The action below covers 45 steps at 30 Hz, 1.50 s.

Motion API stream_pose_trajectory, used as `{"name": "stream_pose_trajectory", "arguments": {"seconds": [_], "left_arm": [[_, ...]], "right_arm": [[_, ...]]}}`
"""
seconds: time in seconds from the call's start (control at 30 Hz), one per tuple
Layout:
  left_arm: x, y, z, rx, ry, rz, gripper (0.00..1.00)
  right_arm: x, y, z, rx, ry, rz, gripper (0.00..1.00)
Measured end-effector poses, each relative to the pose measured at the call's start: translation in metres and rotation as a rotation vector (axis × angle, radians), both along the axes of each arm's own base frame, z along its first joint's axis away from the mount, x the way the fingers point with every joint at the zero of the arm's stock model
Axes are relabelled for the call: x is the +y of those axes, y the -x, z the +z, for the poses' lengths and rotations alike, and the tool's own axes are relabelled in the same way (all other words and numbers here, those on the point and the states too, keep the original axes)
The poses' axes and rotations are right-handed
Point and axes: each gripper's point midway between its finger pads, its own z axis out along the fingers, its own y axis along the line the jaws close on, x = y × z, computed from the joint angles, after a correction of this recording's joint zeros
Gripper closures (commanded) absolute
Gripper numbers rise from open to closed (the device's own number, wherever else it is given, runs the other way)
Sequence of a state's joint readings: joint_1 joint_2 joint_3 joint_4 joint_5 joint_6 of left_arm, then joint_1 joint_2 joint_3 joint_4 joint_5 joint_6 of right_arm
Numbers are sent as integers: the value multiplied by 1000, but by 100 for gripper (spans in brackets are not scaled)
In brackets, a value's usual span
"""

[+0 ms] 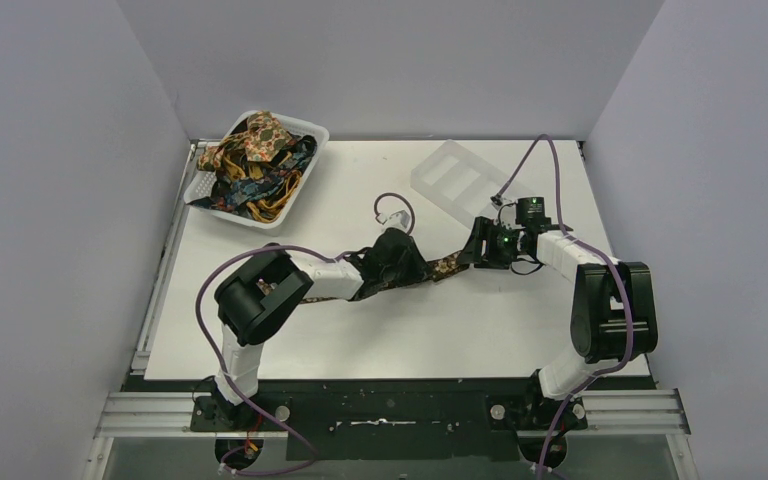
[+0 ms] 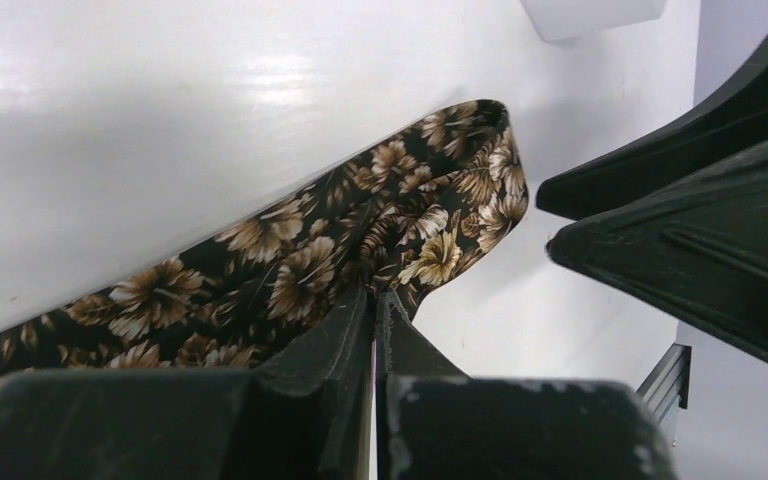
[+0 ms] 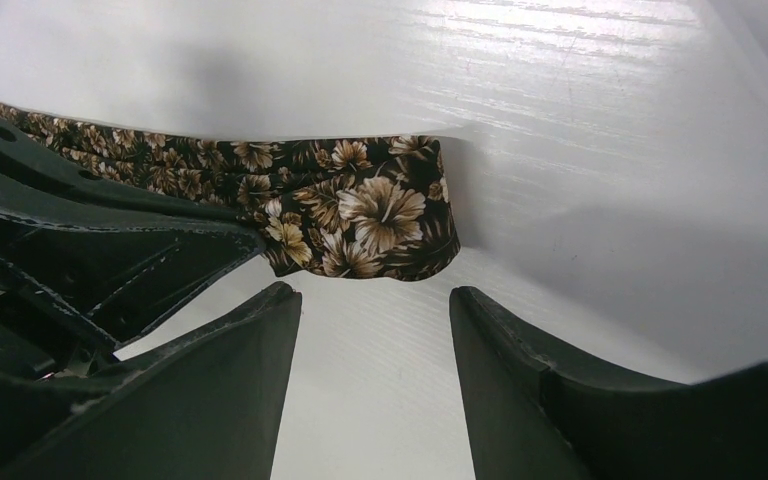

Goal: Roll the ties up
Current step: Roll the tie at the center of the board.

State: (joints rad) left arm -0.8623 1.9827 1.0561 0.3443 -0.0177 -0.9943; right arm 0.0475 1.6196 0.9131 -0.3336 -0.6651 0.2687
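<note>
While the left gripper (image 2: 375,296) pinches the brown floral tie (image 3: 360,215) mid-table, the right gripper (image 3: 375,305) hangs open at 3 o'clock of its folded end, the roll's start, which it likely must grip next.

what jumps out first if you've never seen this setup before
A dark floral tie lies stretched across the middle of the white table, with the left gripper shut on it and the right gripper open just short of its folded-over end. At the far left corner, a white basket is heaped with more ties.
</note>
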Motion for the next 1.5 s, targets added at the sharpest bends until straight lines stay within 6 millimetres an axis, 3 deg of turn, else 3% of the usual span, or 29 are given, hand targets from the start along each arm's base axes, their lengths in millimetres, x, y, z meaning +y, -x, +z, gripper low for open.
{"name": "stream_pose_trajectory", "arguments": {"seconds": [0.3, 0.8, 1.2, 1.5], "left_arm": [[-4, -6, 8, -45, -27, -32, 100], [14, -21, 8, -65, -44, -111, 100], [15, -10, -2, -32, -68, -157, 99], [21, -7, -9, -30, -121, -178, 96]], "right_arm": [[1, 2, 0, 4, -3, 5, 42], [2, 2, 1, 5, -10, 9, 40], [13, -7, 1, -2, -9, 52, 42], [14, -10, -23, 47, 24, 70, 45]]}}
